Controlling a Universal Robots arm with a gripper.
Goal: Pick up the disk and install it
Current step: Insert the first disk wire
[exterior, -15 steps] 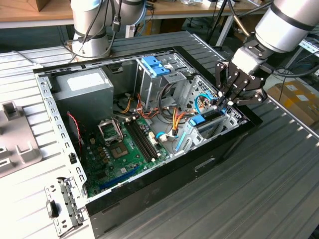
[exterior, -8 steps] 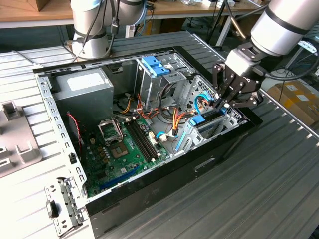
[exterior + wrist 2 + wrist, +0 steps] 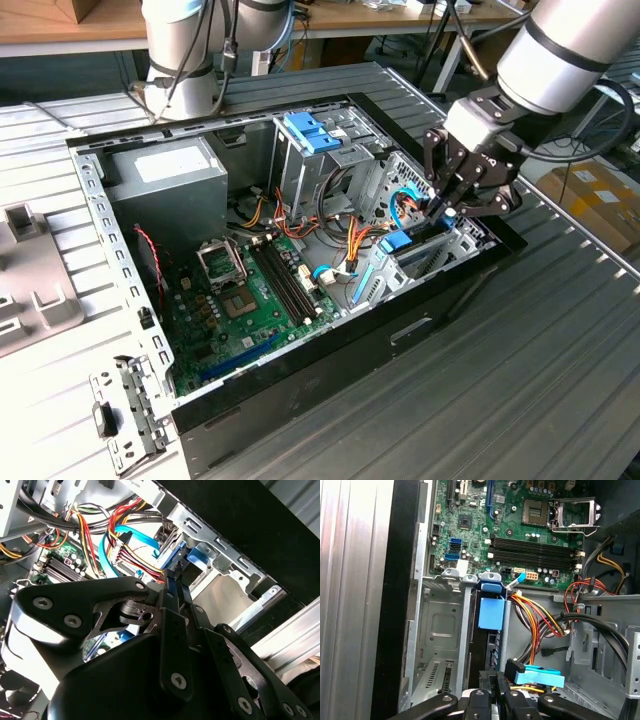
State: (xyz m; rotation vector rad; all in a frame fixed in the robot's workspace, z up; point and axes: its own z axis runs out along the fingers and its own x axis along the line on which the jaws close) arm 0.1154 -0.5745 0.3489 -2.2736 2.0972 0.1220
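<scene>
Open computer case (image 3: 130, 300), contents from the exterior view's left: grey power-supply box (image 3: 170, 180) in the far corner; green motherboard (image 3: 250, 295) on the floor; light-blue latch (image 3: 312, 132) atop the metal cage; drive bay (image 3: 440, 245) at the exterior view's right end. Disk (image 3: 408, 241) sits edge-up inside that bay, blue tab showing. Gripper (image 3: 447, 208) over the disk, fingers drawn close together; contact cannot be told.

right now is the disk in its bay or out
In. The disk stands on edge in the bay slot, its blue tab by the motherboard, with the claw at its other end.
</scene>
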